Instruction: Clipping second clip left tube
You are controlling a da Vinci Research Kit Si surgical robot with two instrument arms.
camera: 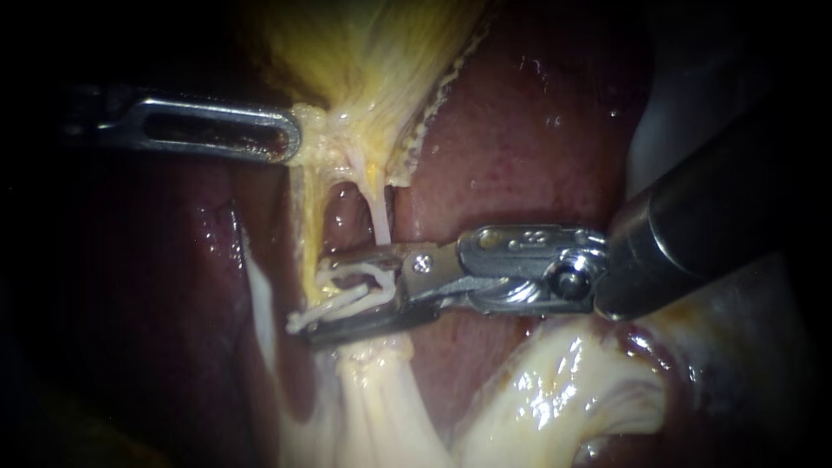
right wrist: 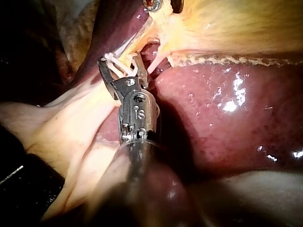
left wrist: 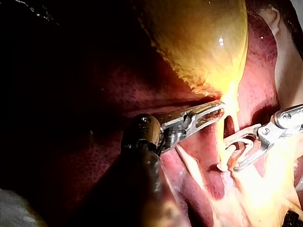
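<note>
My left instrument (camera: 290, 143) comes in from the left, its slotted jaws shut on the pale neck of the yellow gallbladder (camera: 364, 43); the left wrist view shows the same hold (left wrist: 217, 111). Two tubes run down from that neck: the yellowish left tube (camera: 310, 217) and the thin whitish right tube (camera: 380, 217). My right instrument (camera: 316, 299) reaches in from the right, its jaws standing apart on a white clip (camera: 351, 290) that sits around the left tube's lower part. The right wrist view shows the clip (right wrist: 120, 66) between those jaws (right wrist: 120, 62).
Dark red liver (camera: 520, 130) lies behind and to the right of the tubes. Glistening pale tissue (camera: 563, 399) bulges under my right instrument's shaft. More pale strands (camera: 381, 407) continue below the clip.
</note>
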